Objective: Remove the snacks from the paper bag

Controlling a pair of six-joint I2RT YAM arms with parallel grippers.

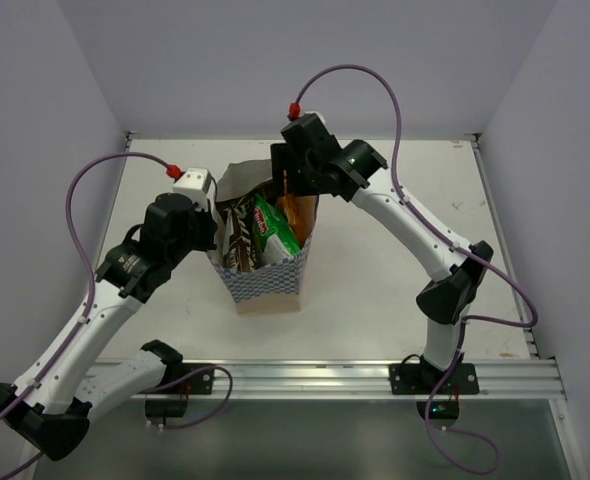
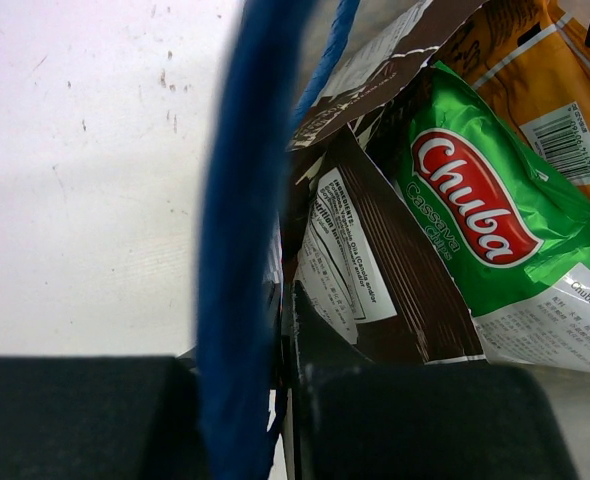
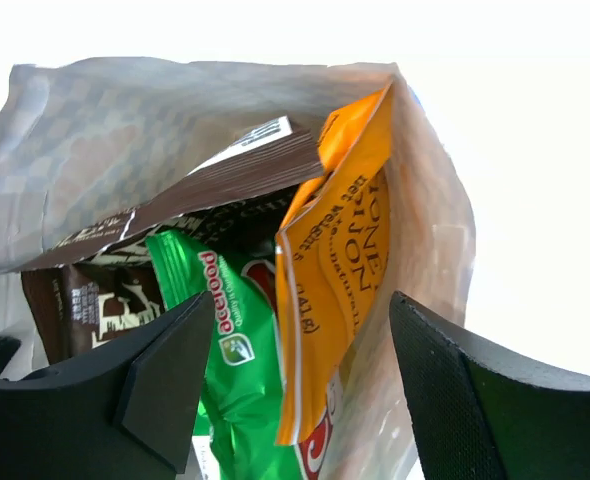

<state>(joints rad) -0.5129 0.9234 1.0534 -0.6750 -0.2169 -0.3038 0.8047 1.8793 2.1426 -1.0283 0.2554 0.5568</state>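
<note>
The paper bag [image 1: 272, 284] stands upright mid-table with the snacks inside. An orange packet [image 3: 343, 240] leans on the bag's right wall, with a green-and-white packet [image 3: 225, 360] beside it and two dark brown packets [image 3: 215, 185] towards the left. My left gripper [image 2: 286, 330] is shut on the bag's left rim [image 1: 218, 222], next to a blue cord handle [image 2: 240, 220]. My right gripper [image 3: 293, 325] is open at the bag's right rim [image 1: 291, 190]. Its fingers straddle the orange packet's top edge and the bag wall.
White side walls close in the table on the left, right and back. A metal rail [image 1: 375, 378] runs along the near edge by the arm bases. Purple cables [image 1: 85, 190] loop above both arms.
</note>
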